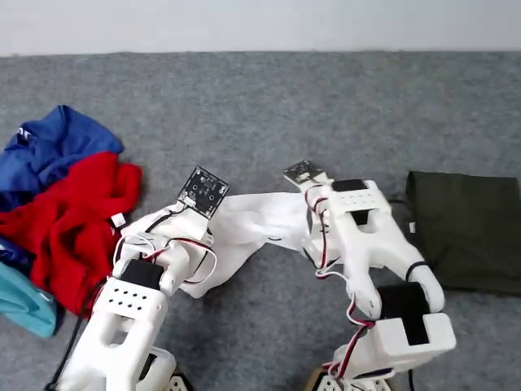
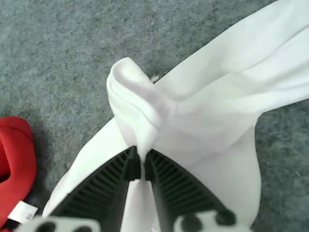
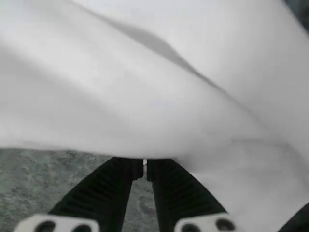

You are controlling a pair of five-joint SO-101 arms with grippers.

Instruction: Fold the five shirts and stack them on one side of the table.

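Observation:
A white shirt (image 1: 260, 224) hangs bunched between the two arms at the table's middle. My left gripper (image 2: 140, 164) is shut on a pinched fold of this white shirt (image 2: 203, 111), which is lifted off the grey cloth. My right gripper (image 3: 145, 166) is shut under an edge of the white shirt (image 3: 145, 96), and the cloth spreads over it. In the high view the left arm (image 1: 146, 285) stands at the shirt's left end and the right arm (image 1: 366, 244) at its right end. A folded dark green shirt (image 1: 468, 228) lies flat at the right.
A heap of unfolded shirts lies at the left edge: blue (image 1: 49, 147), red (image 1: 73, 216) and teal (image 1: 24, 301). The red shirt (image 2: 14, 164) with its white label sits close to the left gripper. The grey table cover (image 1: 269, 106) stretches to the back.

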